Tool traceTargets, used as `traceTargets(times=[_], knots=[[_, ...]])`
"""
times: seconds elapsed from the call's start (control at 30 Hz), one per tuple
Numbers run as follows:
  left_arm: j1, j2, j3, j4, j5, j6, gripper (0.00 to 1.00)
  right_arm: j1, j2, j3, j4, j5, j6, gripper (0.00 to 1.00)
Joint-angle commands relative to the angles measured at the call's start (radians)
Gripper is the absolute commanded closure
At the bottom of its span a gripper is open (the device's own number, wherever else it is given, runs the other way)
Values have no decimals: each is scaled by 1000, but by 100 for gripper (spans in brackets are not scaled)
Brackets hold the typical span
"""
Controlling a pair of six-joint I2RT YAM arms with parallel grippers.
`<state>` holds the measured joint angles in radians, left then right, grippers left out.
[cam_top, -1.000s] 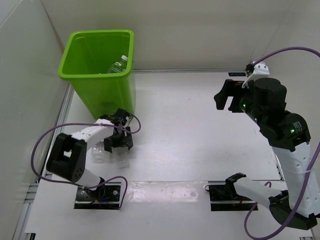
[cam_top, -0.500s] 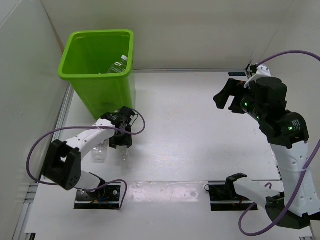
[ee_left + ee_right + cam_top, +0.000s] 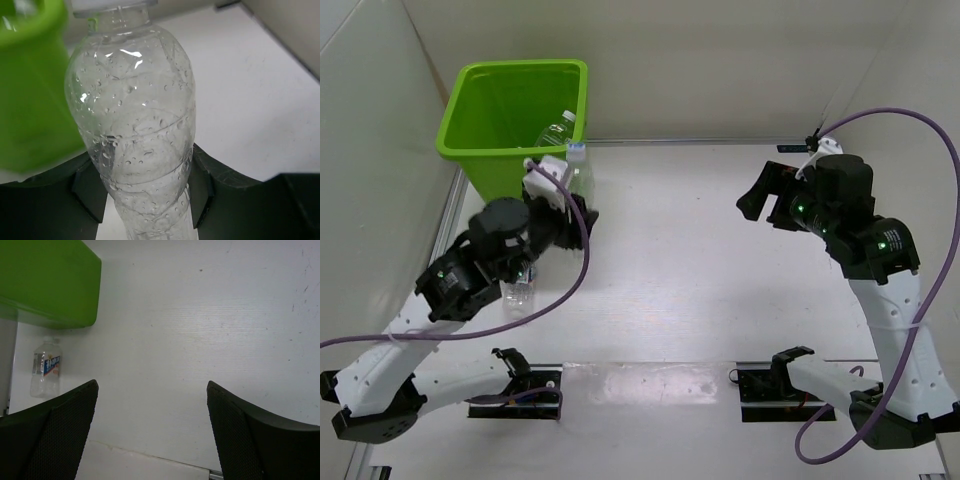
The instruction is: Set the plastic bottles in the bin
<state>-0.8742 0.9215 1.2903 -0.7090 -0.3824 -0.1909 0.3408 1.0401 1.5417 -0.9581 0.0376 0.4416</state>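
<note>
– Left claw [image 3: 570, 205], from above: what does it have?
– It is clamped on a clear bottle [image 3: 577, 172] with a white cap, held upright and off the desk [image 3: 700, 280], just beside the near right corner of the bin [image 3: 510, 178].
– And the bin itself?
– It stands at the far left of the desk. A second bottle [image 3: 557, 130] lies inside it, against the right wall. The blue-labelled bottle [image 3: 520, 292] lies on the desk just near of the bin, partly hidden under the left arm.
– The right claw [image 3: 765, 195]?
– It hangs over the far right of the desk, well apart from the bin, spread open with nothing in it.
– Now the left wrist.
– The clear bottle [image 3: 135, 130] fills the view, wet with droplets, cap toward the top. Both dark fingers [image 3: 90, 192] press against its lower body, one on each side. The bin [image 3: 30, 85] is a green blur at the left, close to the bottle; whether they touch I cannot tell.
– And the right wrist?
– Its fingers [image 3: 50, 435] stand wide apart with only bare desk [image 3: 200, 340] between them. At the far left sits the bin [image 3: 50, 280]. Just near of it the blue-labelled bottle [image 3: 45, 367] lies with its cap pointing toward the bin.
</note>
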Motion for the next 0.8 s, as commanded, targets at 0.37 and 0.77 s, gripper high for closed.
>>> traceTargets(times=[0.37, 0.77], knots=[[315, 601, 1037, 29, -13, 335, 69, -52, -55, -71, 76, -28, 43, 10], [738, 841, 1141, -32, 353, 47, 2, -37, -95, -72, 70, 22, 5, 10]])
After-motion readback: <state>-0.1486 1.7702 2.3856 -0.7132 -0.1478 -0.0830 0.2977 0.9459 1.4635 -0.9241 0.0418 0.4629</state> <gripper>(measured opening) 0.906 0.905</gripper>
